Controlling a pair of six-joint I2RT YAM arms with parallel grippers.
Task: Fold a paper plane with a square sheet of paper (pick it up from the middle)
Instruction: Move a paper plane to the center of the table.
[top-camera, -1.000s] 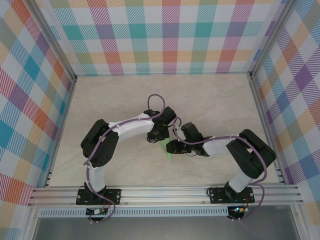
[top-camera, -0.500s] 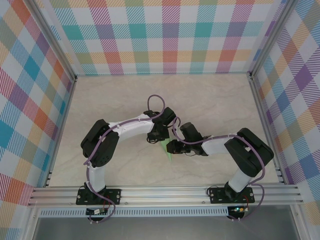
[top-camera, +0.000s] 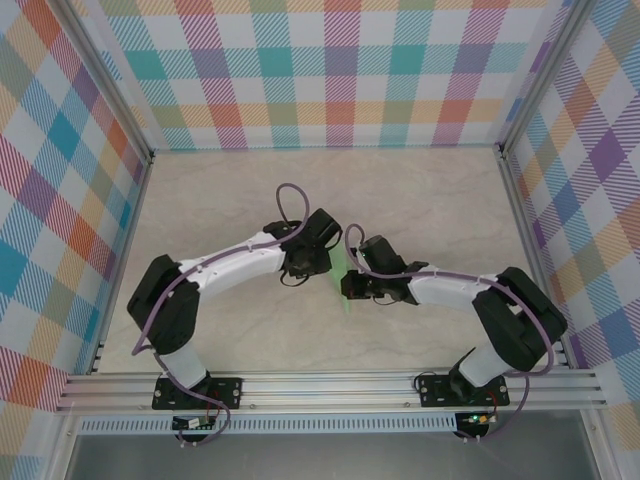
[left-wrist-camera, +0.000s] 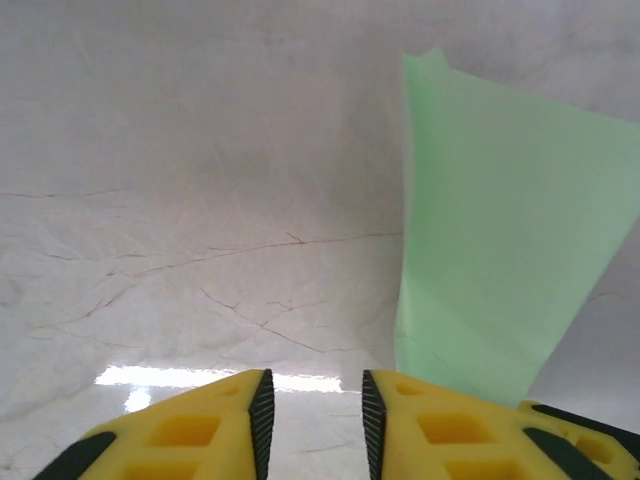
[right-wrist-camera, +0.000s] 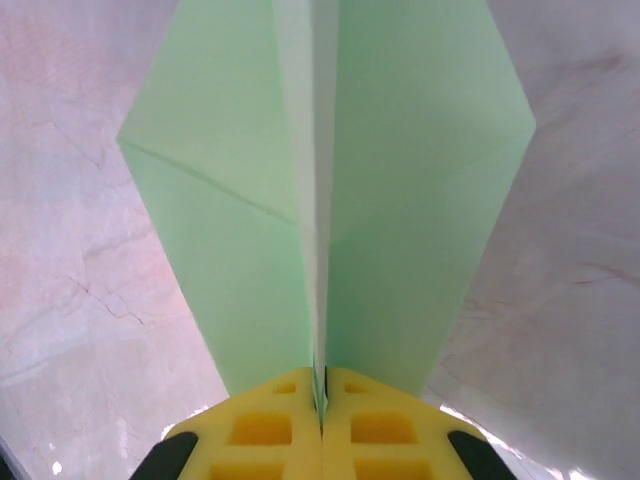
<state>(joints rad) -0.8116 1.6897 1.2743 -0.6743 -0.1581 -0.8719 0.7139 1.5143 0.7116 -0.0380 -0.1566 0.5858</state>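
Table (top-camera: 420, 200) with both arms meeting at the pale-green paper plane (right-wrist-camera: 330, 200).
On the plane's centre fold the right gripper (right-wrist-camera: 322, 400) is clamped fully closed, wings spreading to either side; just beside the plane the left gripper (left-wrist-camera: 315, 420) stands partly open, holding nothing.

The left arm (top-camera: 235, 265) and right arm (top-camera: 450, 288) reach in from the near edge and bend toward each other, wrists almost meeting. The left pincer (left-wrist-camera: 313, 400) has its yellow fingers slightly apart, gripping nothing. The right pincer (right-wrist-camera: 322, 395) is pressed tight on the paper plane (right-wrist-camera: 400, 200) at its centre fold.
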